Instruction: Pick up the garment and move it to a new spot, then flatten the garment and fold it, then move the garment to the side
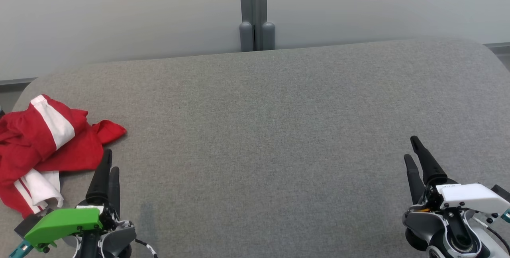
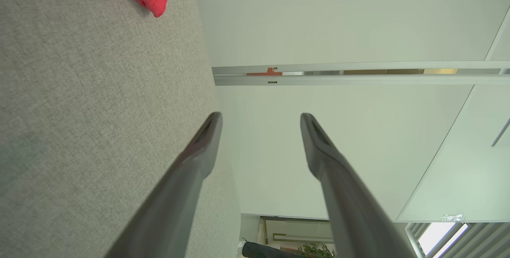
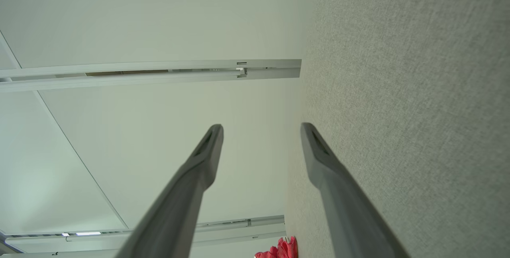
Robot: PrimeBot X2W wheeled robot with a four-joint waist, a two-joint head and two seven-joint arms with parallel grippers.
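Garment (image 1: 44, 146) on table (image 1: 259, 130) far left, beside left tool (image 1: 110, 161); right tool (image 1: 412, 149) well apart.

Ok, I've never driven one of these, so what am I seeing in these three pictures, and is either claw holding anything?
The wide picture is from the robot's head, looking down at a grey padded surface. The left gripper sits lower left and the right gripper lower right. The other two pictures look along each gripper's own dark fingers from its wrist. Both grippers are open and hold nothing. A crumpled red and white garment lies at the surface's left end, beside the left gripper.
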